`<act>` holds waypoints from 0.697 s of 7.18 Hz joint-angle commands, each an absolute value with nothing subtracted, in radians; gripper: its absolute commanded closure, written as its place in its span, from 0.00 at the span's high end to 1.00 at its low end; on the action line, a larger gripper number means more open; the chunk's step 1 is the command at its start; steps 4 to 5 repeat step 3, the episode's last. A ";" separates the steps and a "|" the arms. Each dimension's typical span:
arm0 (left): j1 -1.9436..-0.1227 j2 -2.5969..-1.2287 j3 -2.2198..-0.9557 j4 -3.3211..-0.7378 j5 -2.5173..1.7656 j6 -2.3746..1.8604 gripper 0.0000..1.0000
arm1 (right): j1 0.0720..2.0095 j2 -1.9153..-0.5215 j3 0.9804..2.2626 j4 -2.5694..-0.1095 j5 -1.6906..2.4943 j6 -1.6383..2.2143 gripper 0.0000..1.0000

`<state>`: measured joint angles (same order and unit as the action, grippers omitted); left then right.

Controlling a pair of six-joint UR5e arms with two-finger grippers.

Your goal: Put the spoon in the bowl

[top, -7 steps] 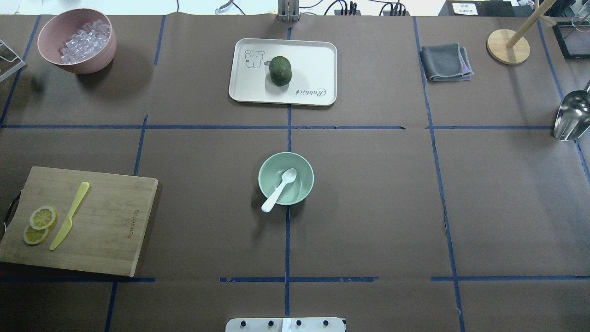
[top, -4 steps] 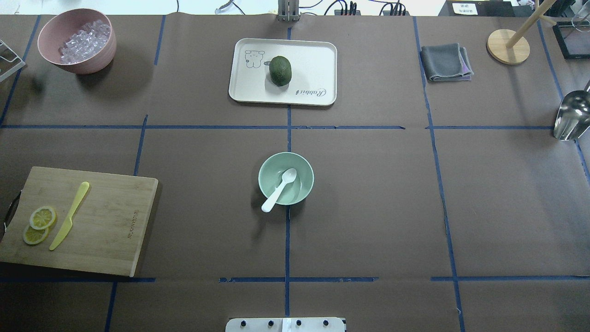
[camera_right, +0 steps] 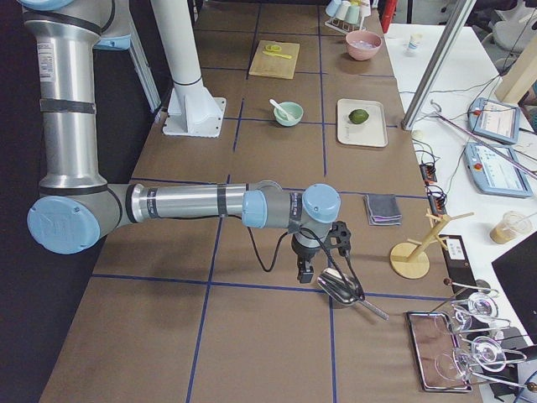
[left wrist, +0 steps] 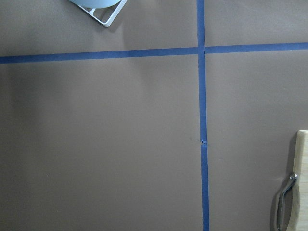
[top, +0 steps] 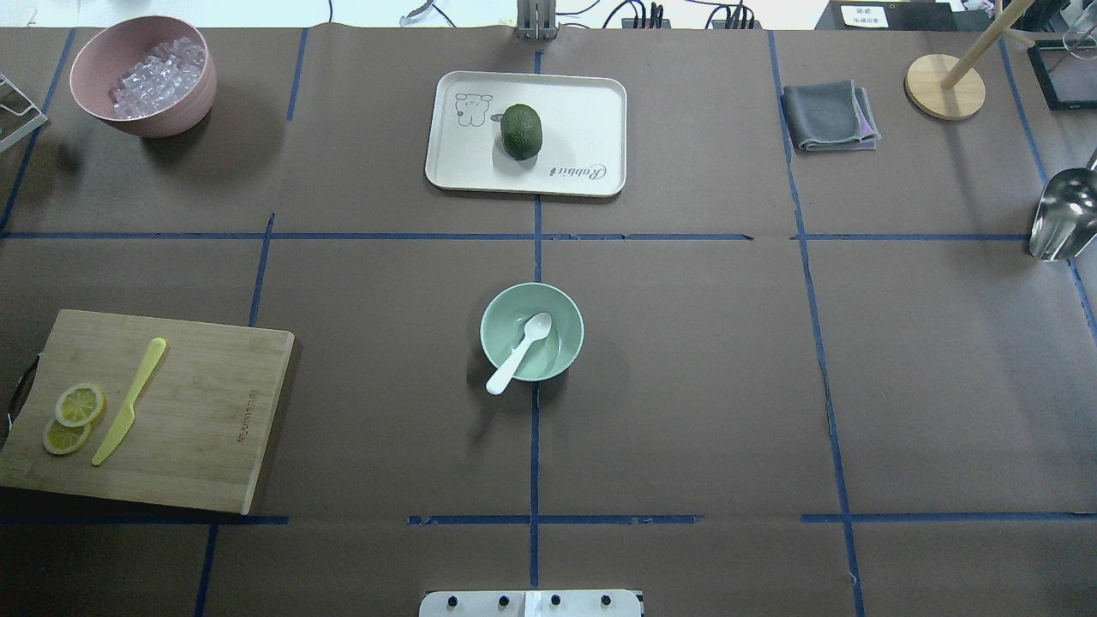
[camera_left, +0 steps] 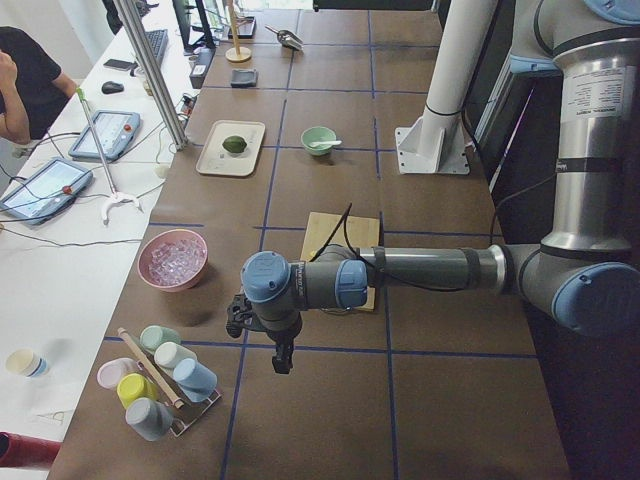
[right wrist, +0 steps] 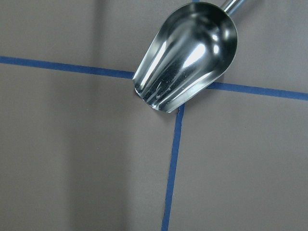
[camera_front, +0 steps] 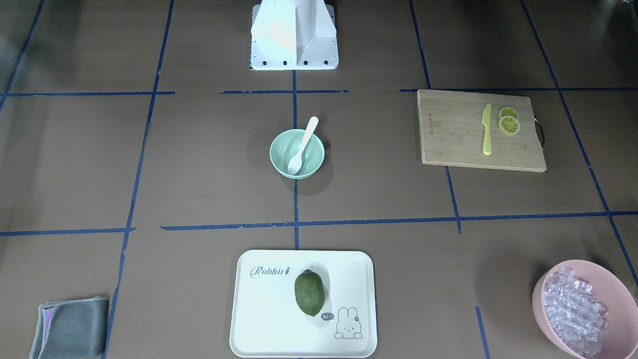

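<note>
- Your small white plastic spoon (top: 518, 351) lies with its scoop inside the small pale mint-green round bowl (top: 564, 330) at mid-desk, and its slim handle leans over the rim toward the robot-side edge; I judge the placing done
- That overhanging handle is the weak spot: an arm brushing it could lever the spoon out or shove the light bowl
- The left gripper (camera_left: 283, 362) hangs over the desk's left end and the right gripper (camera_right: 307, 273) over the right end, both well apart from the bowl; both pincers are open
- The right gripper hangs well above the shiny steel scoop (camera_right: 340, 285), not touching it; a low sideways swing could knock it toward the right edge
- The left gripper is near the rack of pastel cups (camera_left: 160, 385) by the far-left corner
- Bare brown paper flanks the bowl on both sides, so lift each arm straight up first
</note>
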<state>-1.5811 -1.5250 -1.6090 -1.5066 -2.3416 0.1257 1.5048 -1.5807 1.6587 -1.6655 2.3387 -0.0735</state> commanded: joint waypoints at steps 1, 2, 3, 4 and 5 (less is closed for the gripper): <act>-1.580 -1.528 -1.609 -1.506 -2.341 0.129 1.00 | 1.505 -1.582 1.657 -1.663 2.342 -0.069 1.00; -1.580 -1.526 -1.611 -1.506 -2.344 0.129 1.00 | 1.505 -1.582 1.657 -1.661 2.342 -0.068 1.00; -1.582 -1.523 -1.618 -1.506 -2.347 0.129 1.00 | 1.505 -1.582 1.655 -1.660 2.342 -0.067 1.00; -1.582 -1.523 -1.618 -1.506 -2.347 0.129 1.00 | 1.505 -1.582 1.655 -1.660 2.342 -0.067 1.00; -1.582 -1.523 -1.618 -1.506 -2.347 0.129 1.00 | 1.505 -1.582 1.655 -1.660 2.342 -0.067 1.00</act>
